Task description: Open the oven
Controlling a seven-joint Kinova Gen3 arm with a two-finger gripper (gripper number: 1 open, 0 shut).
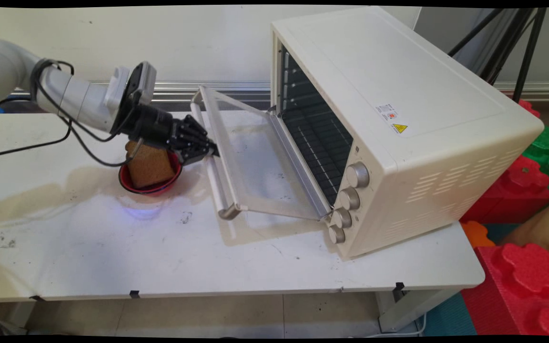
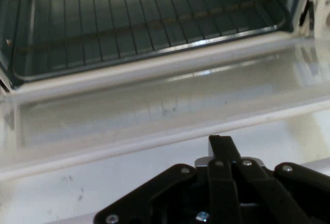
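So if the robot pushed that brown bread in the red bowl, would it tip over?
Probably. The brown bread slice stands on edge, leaning in the small red bowl, so a nudge could topple it. It looks light and crumbly. The shallow bowl might slide too.

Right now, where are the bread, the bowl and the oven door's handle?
bread [image 1: 149, 166]: main view, its brown face.
bowl [image 1: 153, 190]: main view, red front rim.
handle [image 1: 217, 183]: main view, mid-bar along the open door's outer edge.

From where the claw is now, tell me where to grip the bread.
Grip the bread by its top edge, from above. It stands upright in the red bowl, so only its upper part is clear of the rim. The claw sits at the oven door's handle.
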